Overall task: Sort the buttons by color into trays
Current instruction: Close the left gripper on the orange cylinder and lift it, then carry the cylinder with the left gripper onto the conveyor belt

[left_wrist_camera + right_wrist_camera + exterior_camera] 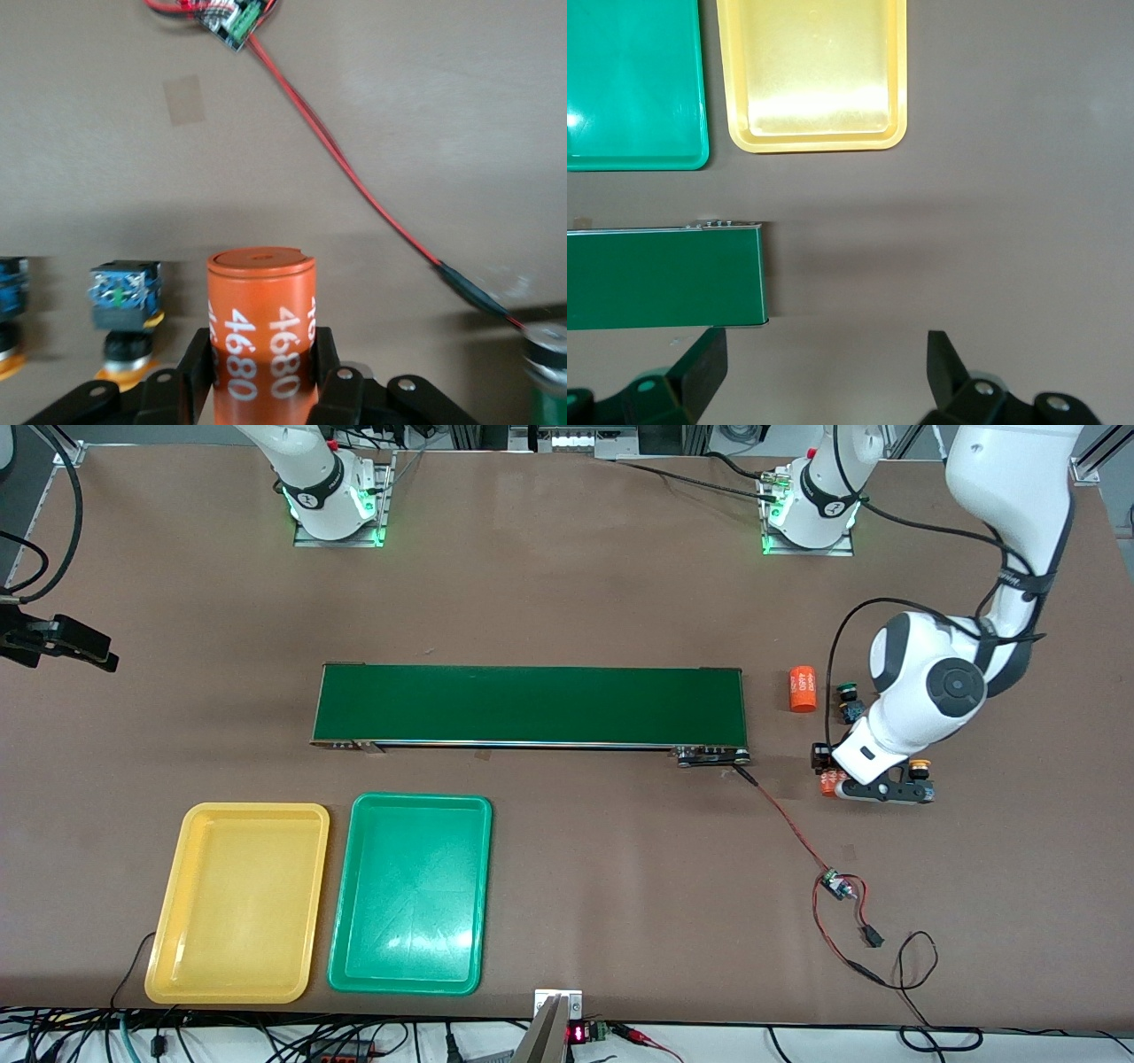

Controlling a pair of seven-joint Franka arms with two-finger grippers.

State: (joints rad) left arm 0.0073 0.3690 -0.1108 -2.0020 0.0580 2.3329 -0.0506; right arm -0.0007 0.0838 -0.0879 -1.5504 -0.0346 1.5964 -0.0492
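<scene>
My left gripper [261, 354] is shut on a sideways orange cylinder [262, 301] printed 4680, not on a button; it lies low at the left arm's end of the table [831, 781]. Beside the cylinder rest two yellow-capped buttons [124, 310] [9, 305], on their sides. A green cap [549, 390] shows blurred at the view's edge. A green-capped button [848, 689] and a yellow-capped one [921, 765] lie by the left wrist. The yellow tray [252, 808] and the green tray [421, 798] hold nothing. My right gripper [827, 350] hangs open over bare table past the belt's end.
The long dark-green conveyor belt [532, 704] crosses the middle of the table. A second orange 4680 cylinder [802, 689] lies on its side off the belt's end. Red wires and a small circuit board [835, 886] trail nearer the front camera.
</scene>
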